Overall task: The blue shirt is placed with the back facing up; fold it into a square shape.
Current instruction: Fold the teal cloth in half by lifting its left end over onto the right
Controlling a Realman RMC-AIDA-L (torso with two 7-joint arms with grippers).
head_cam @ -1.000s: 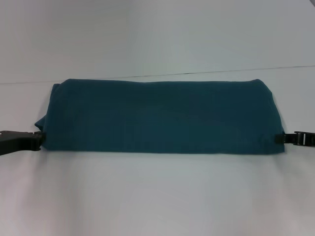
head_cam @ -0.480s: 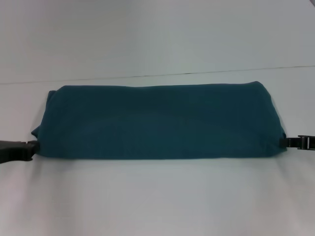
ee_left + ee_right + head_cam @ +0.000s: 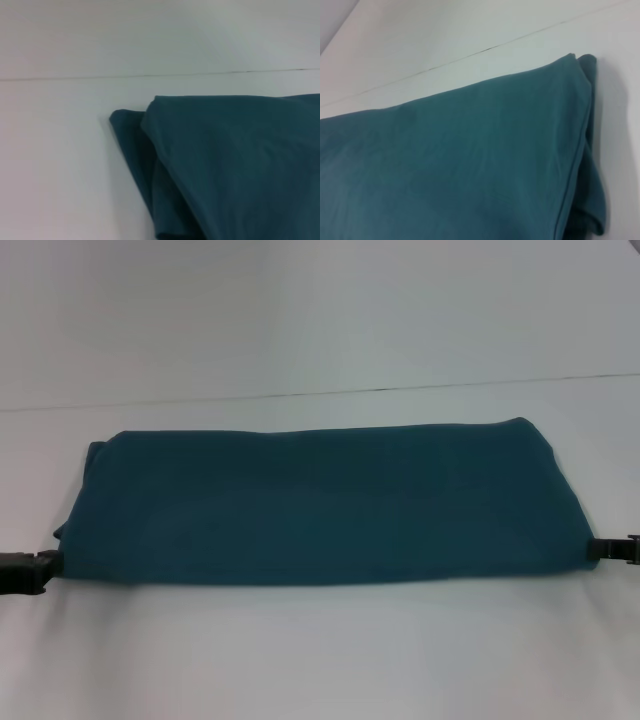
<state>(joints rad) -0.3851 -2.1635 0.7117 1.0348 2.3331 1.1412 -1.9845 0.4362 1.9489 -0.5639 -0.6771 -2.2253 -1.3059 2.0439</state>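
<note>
Blue shirt (image 3: 320,502) lies as a long folded band between left tool (image 3: 40,570) and right tool (image 3: 608,549); each apparently pinches a near corner. Soft, limp cloth; hold by the corners.

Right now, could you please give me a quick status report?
Left pincer and right pincer at opposite near corners of the blue shirt. Shirt folded into a long band. Nothing in the way.

A white table (image 3: 320,660) (plain, matte) with a thin dark seam (image 3: 400,390) running across its far part
</note>
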